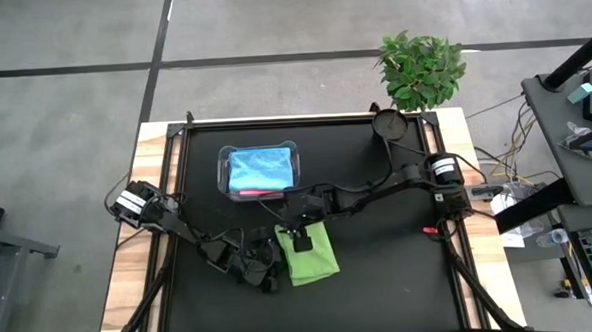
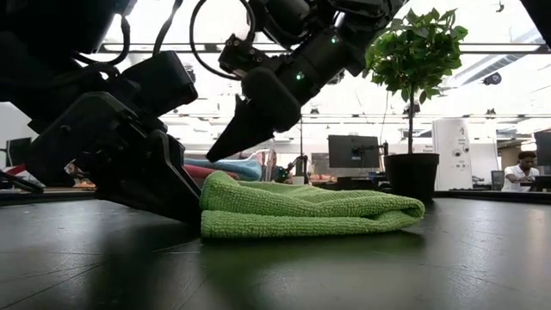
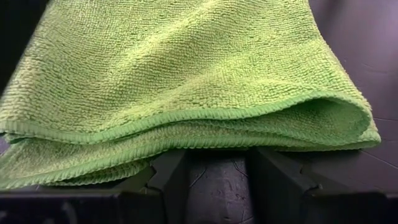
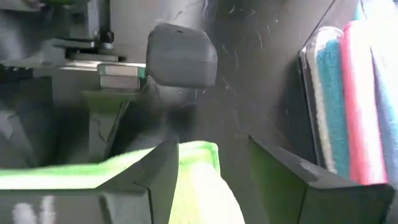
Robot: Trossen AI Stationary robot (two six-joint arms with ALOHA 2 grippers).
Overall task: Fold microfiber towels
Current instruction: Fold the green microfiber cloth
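A lime green microfiber towel [image 2: 301,211] lies folded in layers on the black table [image 1: 401,272], also seen from above [image 1: 314,255]. My left gripper [image 3: 217,168] stands open at the towel's left end [image 2: 203,207], low on the table. My right gripper [image 2: 225,146] hangs open just above the same end, slanting down, with the green towel [image 4: 193,186] below its fingers and apart from them. A light blue towel [image 1: 261,168] and a pink one [image 4: 357,106] lie in the clear tub [image 1: 227,179]. My left gripper meets the green towel's stacked hemmed edges [image 3: 186,152] with its open fingers, which come low and slanting from the table's left. The cloth covers the fingertips, so whether they lie under the layers or only against them cannot be told. The towel lies flat on the table.
The clear tub stands at the back of the table, just beyond the green towel. A potted plant [image 1: 420,68] stands at the far right corner. Bare black table lies to the right and toward the near edge.
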